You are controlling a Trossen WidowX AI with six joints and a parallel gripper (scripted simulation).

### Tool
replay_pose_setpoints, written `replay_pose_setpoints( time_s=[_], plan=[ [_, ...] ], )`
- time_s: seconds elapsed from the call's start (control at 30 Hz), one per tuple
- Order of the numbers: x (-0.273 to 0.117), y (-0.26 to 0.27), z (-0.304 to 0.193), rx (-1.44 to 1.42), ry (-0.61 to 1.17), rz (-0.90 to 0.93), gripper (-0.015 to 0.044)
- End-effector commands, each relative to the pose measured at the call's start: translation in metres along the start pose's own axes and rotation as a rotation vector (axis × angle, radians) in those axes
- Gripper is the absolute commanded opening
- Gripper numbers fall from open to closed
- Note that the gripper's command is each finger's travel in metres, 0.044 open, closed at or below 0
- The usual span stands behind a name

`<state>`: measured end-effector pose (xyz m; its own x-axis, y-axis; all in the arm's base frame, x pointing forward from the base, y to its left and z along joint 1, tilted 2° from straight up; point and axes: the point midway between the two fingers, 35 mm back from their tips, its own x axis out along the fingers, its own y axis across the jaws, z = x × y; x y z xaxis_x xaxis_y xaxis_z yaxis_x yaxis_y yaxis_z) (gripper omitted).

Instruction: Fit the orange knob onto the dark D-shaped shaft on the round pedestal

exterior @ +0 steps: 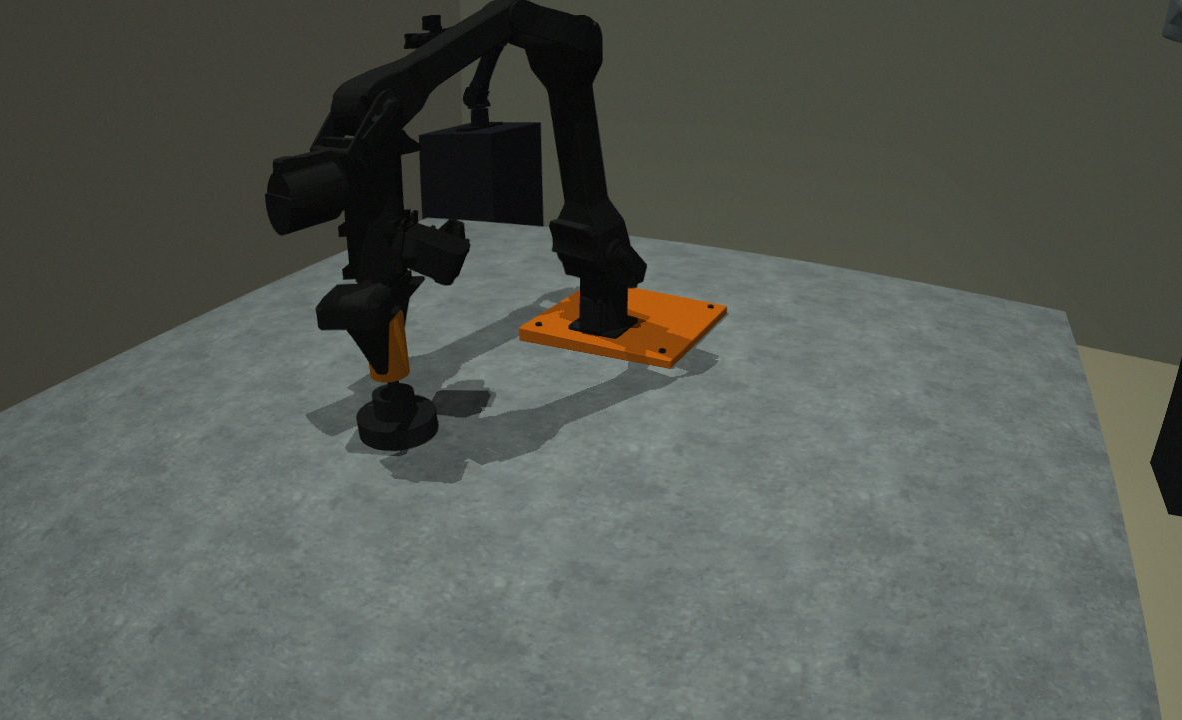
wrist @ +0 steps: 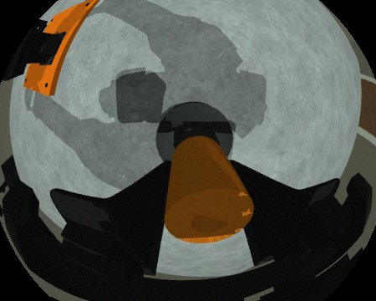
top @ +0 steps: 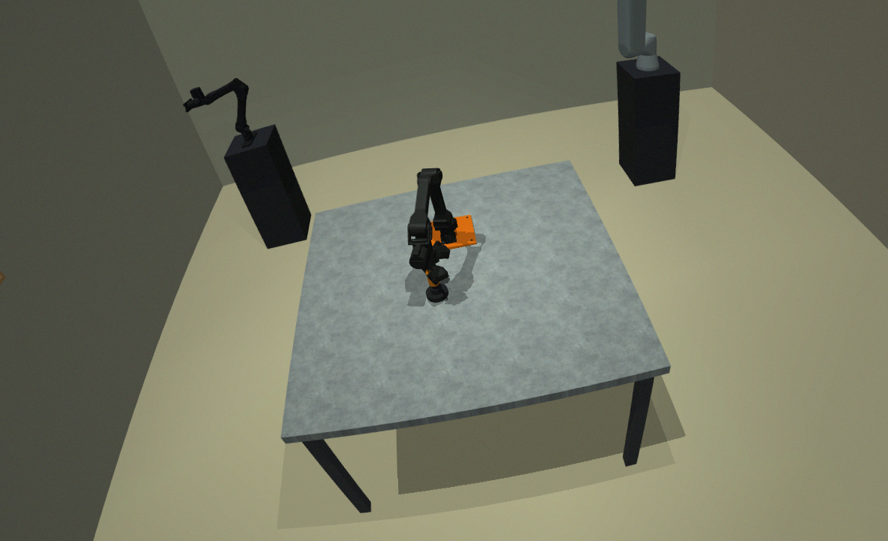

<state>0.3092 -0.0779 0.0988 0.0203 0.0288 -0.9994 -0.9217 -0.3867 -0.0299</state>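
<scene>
The orange knob (exterior: 400,351) (wrist: 205,184) is an upright, slightly tapered cylinder. My gripper (exterior: 389,358) (wrist: 200,166) is shut on it, with one dark finger on each side in the wrist view. The round black pedestal (exterior: 398,429) (top: 437,296) (wrist: 165,138) stands on the table below the knob. A short piece of the dark shaft (exterior: 393,385) shows between the knob's lower end and the pedestal's raised collar, so the knob stands above the collar. The shaft's flat side and the knob's hole are hidden.
The arm's orange base plate (top: 466,230) (exterior: 667,326) (wrist: 50,79) lies on the grey table (top: 501,336) (exterior: 667,537), behind the pedestal. Two dark stands (top: 269,191) (top: 649,128) with other arms stand beyond the table. Shadows of my arm fall around the pedestal.
</scene>
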Motion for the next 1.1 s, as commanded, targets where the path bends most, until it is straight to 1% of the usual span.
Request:
replay_pose_setpoints(
  time_s=[0.0,0.27,0.77,0.87,1.0,1.07],
  plan=[
    [-0.0031,0.0008,0.0013,-0.034,0.003,-0.009,0.0000],
    [0.0033,0.0008,0.0013,-0.034,0.003,-0.009,0.0000],
    [-0.0018,-0.0002,0.0008,-0.034,0.003,-0.009,0.0000],
    [-0.0022,-0.0001,0.0010,-0.088,0.003,-0.009,0.0000],
    [-0.0033,-0.0007,0.0004,-0.233,0.004,-0.009,0.0000],
    [-0.0033,-0.0013,-0.0002,-0.244,0.004,-0.009,0.0000]
  ],
)
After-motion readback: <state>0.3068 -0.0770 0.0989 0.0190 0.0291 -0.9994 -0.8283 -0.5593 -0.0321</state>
